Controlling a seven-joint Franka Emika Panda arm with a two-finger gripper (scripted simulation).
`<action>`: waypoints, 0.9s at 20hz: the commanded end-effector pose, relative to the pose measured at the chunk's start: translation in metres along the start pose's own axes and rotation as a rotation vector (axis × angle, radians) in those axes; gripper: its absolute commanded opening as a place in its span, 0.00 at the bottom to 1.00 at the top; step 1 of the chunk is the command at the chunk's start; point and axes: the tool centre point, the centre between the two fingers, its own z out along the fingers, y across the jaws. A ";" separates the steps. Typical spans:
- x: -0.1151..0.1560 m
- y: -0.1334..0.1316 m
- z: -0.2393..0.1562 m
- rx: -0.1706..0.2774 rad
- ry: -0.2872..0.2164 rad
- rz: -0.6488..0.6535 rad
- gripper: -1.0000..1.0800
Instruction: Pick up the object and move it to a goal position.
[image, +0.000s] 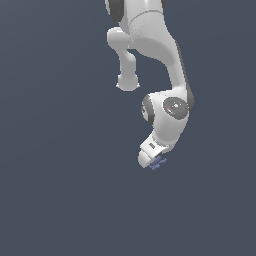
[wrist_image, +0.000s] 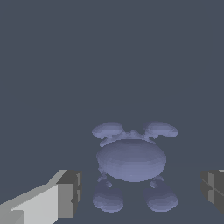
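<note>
Plainly a grasp being set up, nothing lifted yet. Largest first: plain slate-grey tabletop (image: 55, 200) filling both views, no goal marker to be made out on it anywhere. Next, white arm (image: 150, 55) reaching down from the top of the exterior view, bent at the wrist and ending low over the object. Then the tool (wrist_image: 139, 190), spread wide: in the wrist view one grey-padded fingertip (wrist_image: 70, 192) well off to one side of the object, the other just entering at the opposite edge, clear gaps on both sides, no contact. Smallest, the object (wrist_image: 131, 159): periwinkle-blue, a rounded lumpy body with four small nubs, two on the far side from the camera and two on the near side, lying on the tabletop squarely between the two fingertips. In the exterior view, only a sliver of blue peeking out just beneath the tool, toward that view's right of the finger tips.

Judged step: final approach before closing, alignment looking about right. Height above the tabletop hard to tell from these renders; possibly a little more descent needed so the pads meet the round body rather than the nubs. Next move, by that reading: close evenly on the body, confirm hold, then raise and carry toward the goal, whose location cannot be told from these views. Risk: small rounded shape slipping or being nudged aside if one pad arrives first.
</note>
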 end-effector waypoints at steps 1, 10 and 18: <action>0.000 -0.001 0.009 0.001 -0.001 -0.001 0.96; 0.000 -0.001 0.045 0.000 -0.001 -0.006 0.96; 0.000 -0.001 0.045 0.000 -0.001 -0.006 0.00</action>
